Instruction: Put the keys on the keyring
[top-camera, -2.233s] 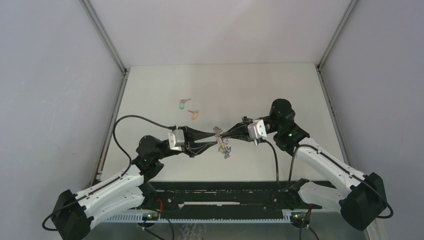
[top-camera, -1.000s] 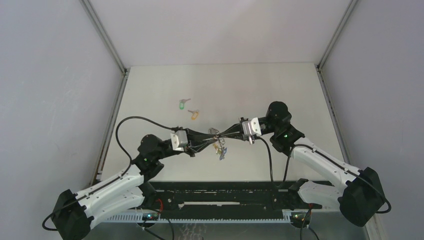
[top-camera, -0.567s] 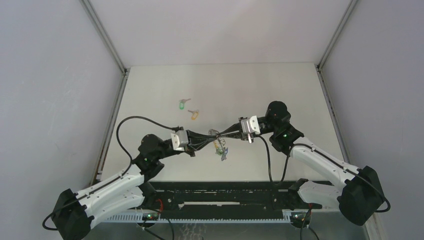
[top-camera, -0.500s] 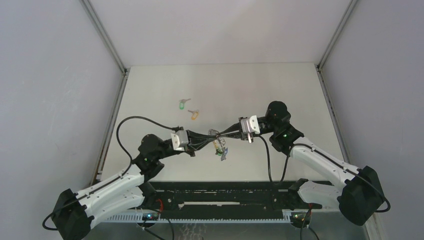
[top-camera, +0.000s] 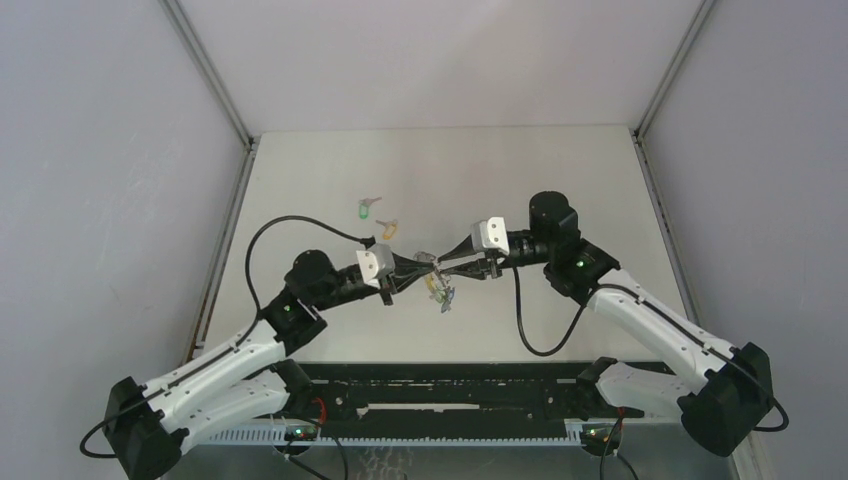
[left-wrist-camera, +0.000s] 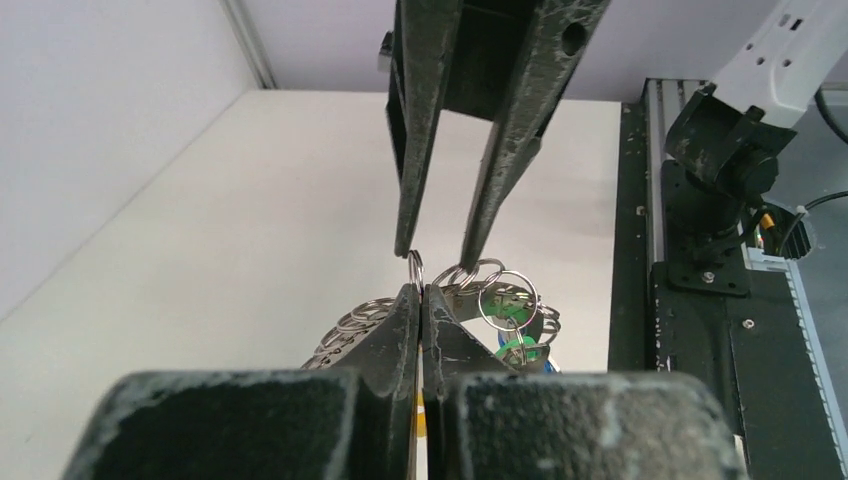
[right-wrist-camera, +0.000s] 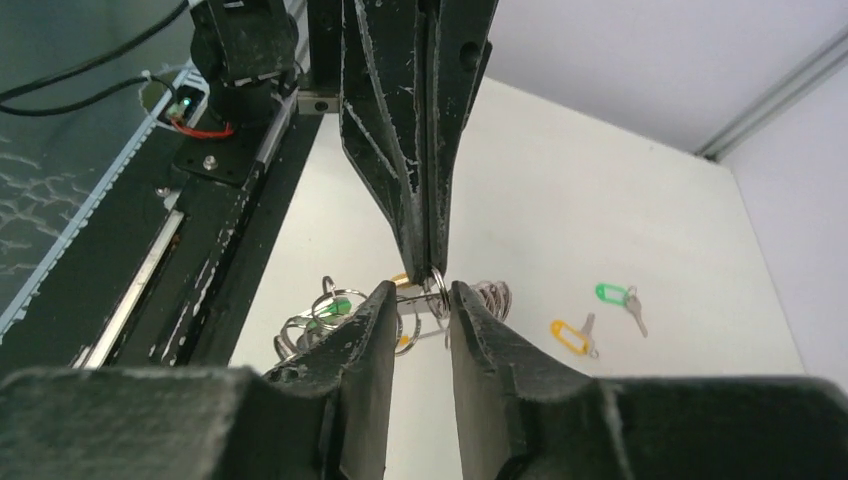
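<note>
The keyring (top-camera: 439, 288), a silvery chain of rings with green, blue and yellow tags, hangs between both arms at the table's middle. My left gripper (left-wrist-camera: 420, 290) is shut on a small ring (left-wrist-camera: 416, 268) at the chain's top, and the rest of the keyring (left-wrist-camera: 505, 305) dangles just past its tips. My right gripper (right-wrist-camera: 422, 290) stands open, its fingertips (left-wrist-camera: 405, 240) on either side of that same ring, right against the left gripper (right-wrist-camera: 432, 268). Two loose keys lie on the table farther back: one with a green tag (top-camera: 367, 209) and one with an orange tag (top-camera: 388, 229).
The black rail (top-camera: 450, 395) holding the arm bases runs along the near edge. Grey walls (top-camera: 120, 200) close in the white table (top-camera: 560, 170) on the left, right and back. Both loose keys show in the right wrist view, green (right-wrist-camera: 615, 296) and orange (right-wrist-camera: 572, 335).
My right gripper has opened and let go of the ring, and its wrist has turned. The left gripper closed on the ring a second ago. Both wrists and the keyring shifted slightly.
</note>
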